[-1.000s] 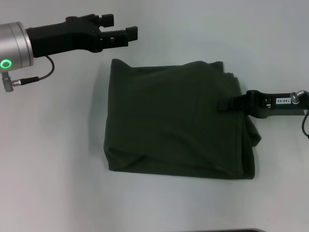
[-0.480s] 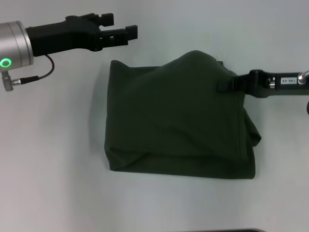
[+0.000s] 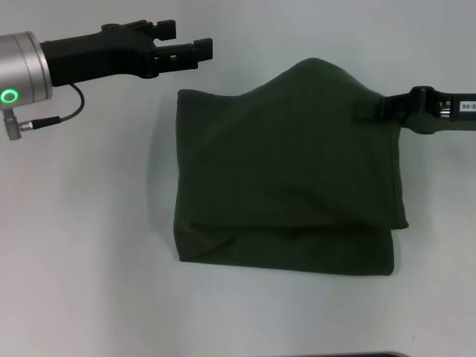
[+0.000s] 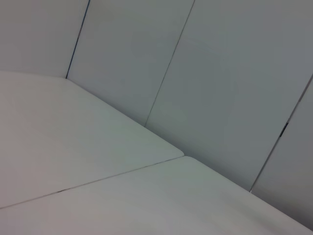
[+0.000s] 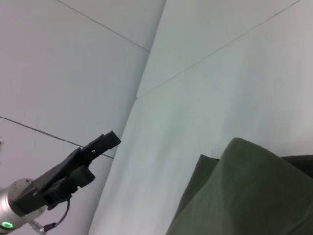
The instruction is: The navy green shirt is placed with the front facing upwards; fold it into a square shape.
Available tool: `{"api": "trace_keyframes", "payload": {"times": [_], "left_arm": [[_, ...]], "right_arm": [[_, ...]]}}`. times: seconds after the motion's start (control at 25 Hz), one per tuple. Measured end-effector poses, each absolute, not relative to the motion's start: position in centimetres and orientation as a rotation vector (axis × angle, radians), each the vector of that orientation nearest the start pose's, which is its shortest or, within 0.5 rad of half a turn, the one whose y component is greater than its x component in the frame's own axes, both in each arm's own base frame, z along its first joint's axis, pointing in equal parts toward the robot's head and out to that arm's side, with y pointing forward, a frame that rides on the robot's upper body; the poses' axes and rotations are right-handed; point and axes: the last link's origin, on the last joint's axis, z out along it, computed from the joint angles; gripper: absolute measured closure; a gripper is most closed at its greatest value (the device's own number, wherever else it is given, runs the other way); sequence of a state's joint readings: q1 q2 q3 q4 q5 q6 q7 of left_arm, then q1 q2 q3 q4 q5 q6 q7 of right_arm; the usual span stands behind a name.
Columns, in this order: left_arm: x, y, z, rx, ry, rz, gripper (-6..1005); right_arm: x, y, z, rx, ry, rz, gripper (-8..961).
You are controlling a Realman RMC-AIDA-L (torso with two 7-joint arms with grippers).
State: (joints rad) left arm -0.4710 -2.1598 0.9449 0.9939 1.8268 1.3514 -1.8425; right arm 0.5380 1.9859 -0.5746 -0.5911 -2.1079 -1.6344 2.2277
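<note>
The navy green shirt [image 3: 282, 171] lies folded into a rough block on the white table, plain dark green side up, no print showing. My right gripper [image 3: 370, 110] is shut on the shirt's far right edge and holds that corner lifted, so the cloth peaks and hangs from it. The right wrist view shows the raised fold of the shirt [image 5: 244, 191] close by. My left gripper [image 3: 186, 49] hovers open above the table at the far left, just beyond the shirt's far left corner, holding nothing. It also shows in the right wrist view as the left gripper [image 5: 100, 147].
The white table [image 3: 82, 245] surrounds the shirt on all sides. A seam between table panels [image 4: 98, 178] and grey wall panels [image 4: 195, 73] show in the left wrist view. A dark edge [image 3: 372, 355] shows at the table's near side.
My right gripper has risen and moved away from me with the shirt's right edge, pulling the top layer up into a peak. The left arm has stayed still.
</note>
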Motion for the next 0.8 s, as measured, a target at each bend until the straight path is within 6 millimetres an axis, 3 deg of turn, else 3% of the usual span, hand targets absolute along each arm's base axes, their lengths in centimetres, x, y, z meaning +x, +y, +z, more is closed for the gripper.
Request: {"api": "trace_keyframes", "payload": {"times": [0.8], "left_arm": [[-19.8, 36.3, 0.4, -2.572, -0.857, -0.778, 95]], "right_arm": [[33.2, 30.0, 1.3, -2.202, 1.983, 0.584, 912]]}}
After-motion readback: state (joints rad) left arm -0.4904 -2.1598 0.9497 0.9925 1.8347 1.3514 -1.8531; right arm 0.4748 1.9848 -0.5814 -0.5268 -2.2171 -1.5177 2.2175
